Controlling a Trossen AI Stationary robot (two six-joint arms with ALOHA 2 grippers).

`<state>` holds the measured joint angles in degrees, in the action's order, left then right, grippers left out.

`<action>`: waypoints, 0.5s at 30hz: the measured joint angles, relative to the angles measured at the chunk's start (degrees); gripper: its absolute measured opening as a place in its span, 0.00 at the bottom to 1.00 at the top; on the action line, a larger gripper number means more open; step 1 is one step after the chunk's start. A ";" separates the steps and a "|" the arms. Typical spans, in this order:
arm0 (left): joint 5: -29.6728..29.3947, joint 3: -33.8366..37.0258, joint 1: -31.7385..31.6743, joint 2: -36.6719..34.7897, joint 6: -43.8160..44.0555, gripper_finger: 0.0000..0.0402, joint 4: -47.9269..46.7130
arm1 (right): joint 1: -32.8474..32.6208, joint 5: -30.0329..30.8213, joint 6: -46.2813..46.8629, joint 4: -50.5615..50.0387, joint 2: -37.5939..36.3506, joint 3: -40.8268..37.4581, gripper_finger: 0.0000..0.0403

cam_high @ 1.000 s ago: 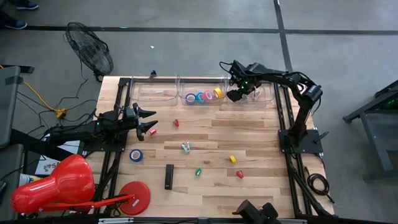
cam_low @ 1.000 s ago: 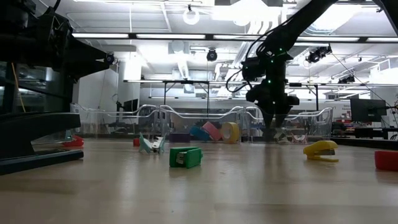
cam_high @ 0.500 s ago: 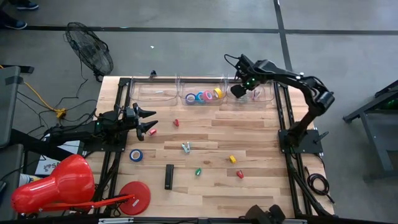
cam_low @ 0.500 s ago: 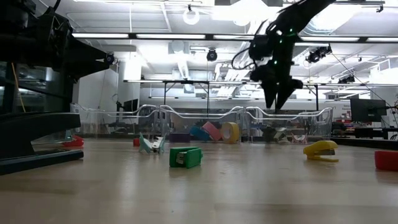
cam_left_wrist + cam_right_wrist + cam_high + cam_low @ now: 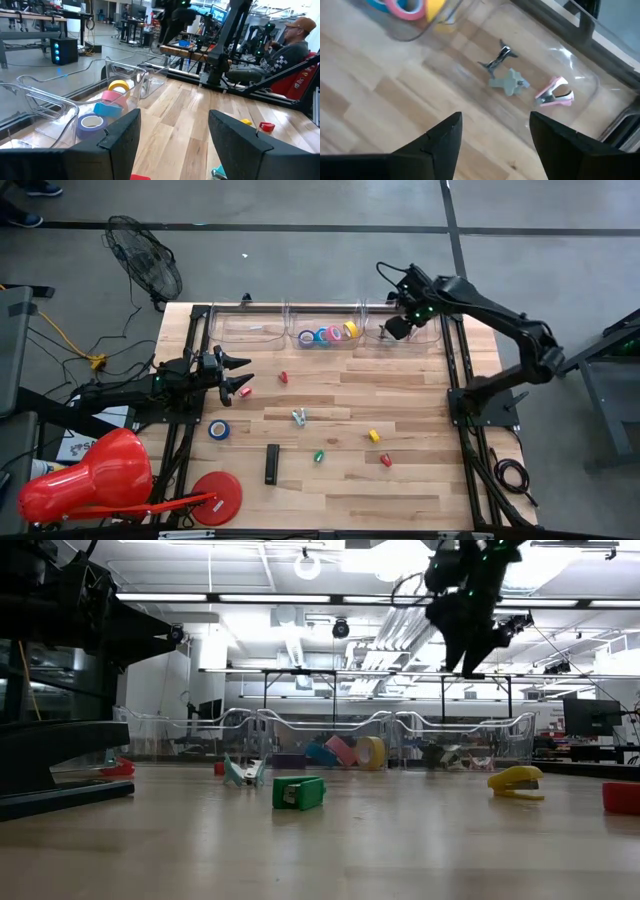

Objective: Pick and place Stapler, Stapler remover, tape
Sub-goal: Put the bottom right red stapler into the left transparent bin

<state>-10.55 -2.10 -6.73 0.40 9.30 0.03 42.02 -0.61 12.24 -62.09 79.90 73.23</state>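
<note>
My right gripper (image 5: 395,328) hangs open and empty high above the right clear bin (image 5: 428,338) at the table's far edge, pointing steeply down (image 5: 470,662). Below its fingers (image 5: 492,145) a grey-green staple remover (image 5: 508,82) and a pink one (image 5: 555,95) lie on the bin floor. Several tape rolls (image 5: 330,334) stand in the middle bin (image 5: 107,107). A blue tape roll (image 5: 218,429), a black stapler (image 5: 272,464), a pale staple remover (image 5: 299,417), and small green (image 5: 319,456), yellow (image 5: 374,436) and red (image 5: 386,461) staplers lie on the table. My left gripper (image 5: 240,375) waits open at the left edge.
A third clear bin (image 5: 250,330) stands at the far left of the row. Two small red pieces (image 5: 283,377) (image 5: 245,391) lie near my left gripper. A large flat red disc (image 5: 215,495) sits at the near left corner. Bare wood lies across the table's middle and near right.
My right gripper has risen from low inside the right bin to well above it, drifting a little toward the table's right edge and tipping slightly away from straight down. Its fingers stay open with nothing between them. The staple removers lie still in the bin.
</note>
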 joint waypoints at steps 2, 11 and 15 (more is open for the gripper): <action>0.01 -0.01 0.00 -0.01 0.00 0.57 0.00 | -1.19 -0.03 1.14 -0.55 -1.72 0.00 0.55; 0.01 0.00 -0.01 0.00 0.00 0.57 0.00 | -10.16 0.16 9.59 -5.32 -6.23 0.00 0.55; 0.00 0.01 -0.01 0.00 0.00 0.57 0.00 | -16.64 1.27 13.84 -9.02 -6.26 0.00 0.55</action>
<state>-10.55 -2.09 -6.74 0.40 9.30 0.04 25.38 0.66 26.08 -71.10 73.65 73.23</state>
